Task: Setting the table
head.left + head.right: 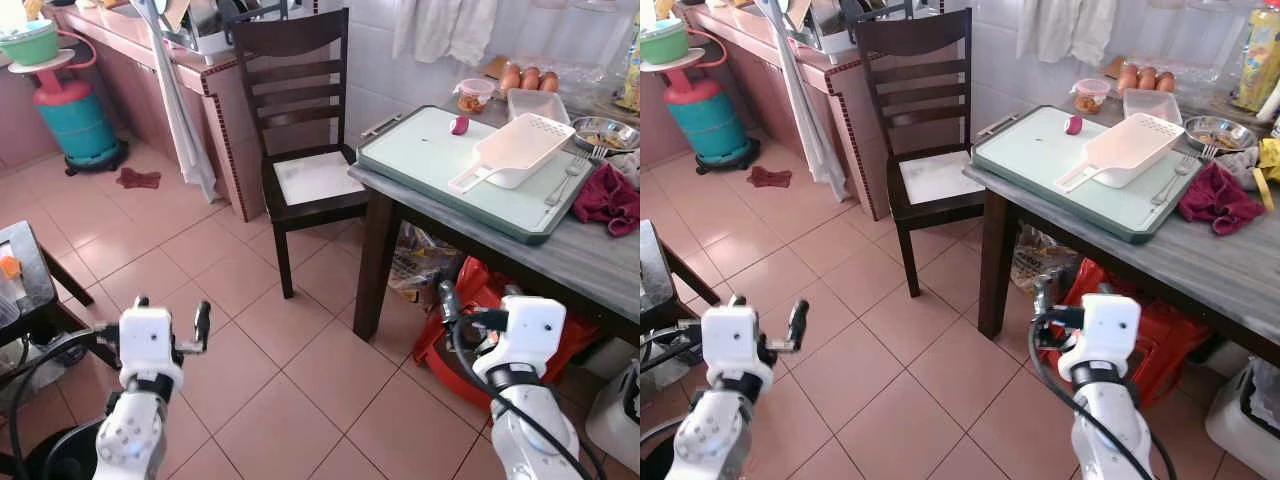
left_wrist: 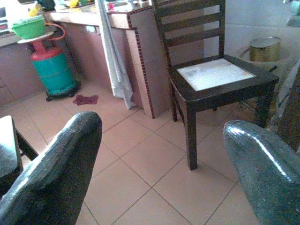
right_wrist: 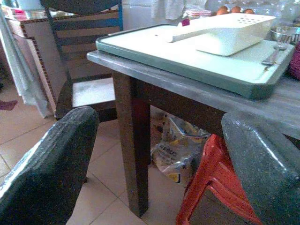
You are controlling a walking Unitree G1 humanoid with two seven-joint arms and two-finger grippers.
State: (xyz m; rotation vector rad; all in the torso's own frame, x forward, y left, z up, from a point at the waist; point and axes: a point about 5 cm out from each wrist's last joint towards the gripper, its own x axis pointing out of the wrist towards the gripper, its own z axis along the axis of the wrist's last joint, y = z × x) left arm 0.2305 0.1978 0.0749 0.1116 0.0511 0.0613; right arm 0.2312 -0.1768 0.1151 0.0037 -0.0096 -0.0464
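Observation:
A grey table stands ahead on the right. On it lies a pale green tray with a white perforated scoop, a fork and a small purple item. Behind the tray are a metal bowl and eggs, and to its right a dark red cloth. My left gripper hangs open over the floor tiles, facing the chair. My right gripper is open too, held in front of the table's edge near its leg, with nothing between its fingers.
A dark wooden chair stands against the table's left end. A red plastic stool and a bag lie under the table. A teal gas cylinder is far left, and a small dark table close on my left.

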